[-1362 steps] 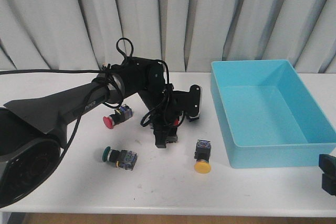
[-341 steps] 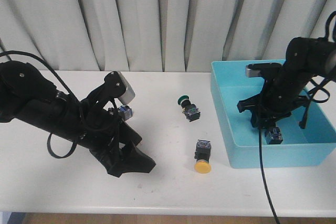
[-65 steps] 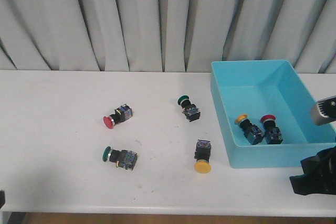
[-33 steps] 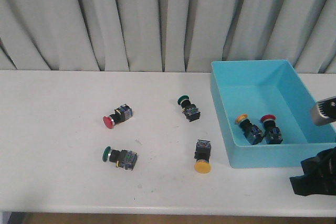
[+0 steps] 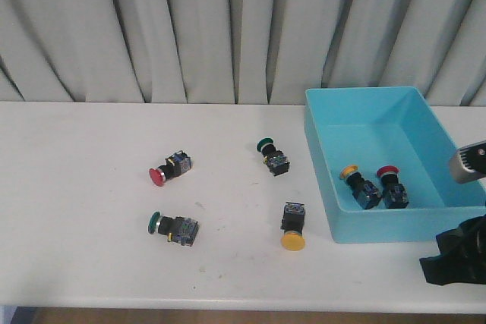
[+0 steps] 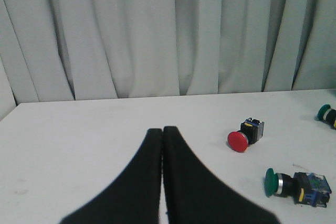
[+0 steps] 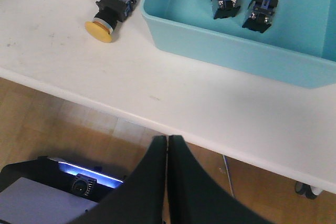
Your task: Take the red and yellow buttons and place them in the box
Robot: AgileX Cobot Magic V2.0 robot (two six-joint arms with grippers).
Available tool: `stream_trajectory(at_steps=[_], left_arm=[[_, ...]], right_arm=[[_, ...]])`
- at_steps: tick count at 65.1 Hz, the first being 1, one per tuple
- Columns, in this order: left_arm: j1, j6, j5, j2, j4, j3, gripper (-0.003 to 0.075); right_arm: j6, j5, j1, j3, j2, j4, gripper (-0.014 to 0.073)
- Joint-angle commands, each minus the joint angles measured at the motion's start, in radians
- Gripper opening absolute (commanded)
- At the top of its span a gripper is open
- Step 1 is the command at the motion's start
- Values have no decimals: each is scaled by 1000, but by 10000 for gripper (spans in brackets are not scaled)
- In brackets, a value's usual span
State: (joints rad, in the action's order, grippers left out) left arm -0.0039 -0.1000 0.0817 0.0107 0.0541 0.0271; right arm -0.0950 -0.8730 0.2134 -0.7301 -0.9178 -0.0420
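A red button (image 5: 168,170) lies at mid-left of the table; it also shows in the left wrist view (image 6: 244,135). A yellow button (image 5: 292,228) lies with its cap toward the front edge, just left of the turquoise box (image 5: 325,180); it also shows in the right wrist view (image 7: 112,11). Inside the box lie a yellow button (image 5: 360,185) and a red button (image 5: 392,187). My left gripper (image 6: 162,131) is shut and empty, out of the front view. My right gripper (image 7: 167,139) is shut and empty, past the table's front edge; part of that arm (image 5: 458,254) shows at bottom right.
Two green-capped buttons lie on the table: one (image 5: 175,226) at front left, one (image 5: 272,155) in the middle near the box. Grey curtains hang behind the table. The right wrist view shows wooden floor and a dark base under the table edge (image 7: 220,148).
Over the long span the left arm has pulled back off the table and a yellow and a red button have appeared in the box. In the last second almost nothing moved.
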Motion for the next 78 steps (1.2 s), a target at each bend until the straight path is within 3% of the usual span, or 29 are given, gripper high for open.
stream_trajectory(at_steps=[1, 78], left_arm=[[-5, 7, -82, 17, 0, 50, -8], [-5, 55, -63, 16, -7, 49, -8]], right_arm=[[-3, 40, 0, -24, 12, 4, -7], [-3, 40, 0, -24, 12, 4, -7]])
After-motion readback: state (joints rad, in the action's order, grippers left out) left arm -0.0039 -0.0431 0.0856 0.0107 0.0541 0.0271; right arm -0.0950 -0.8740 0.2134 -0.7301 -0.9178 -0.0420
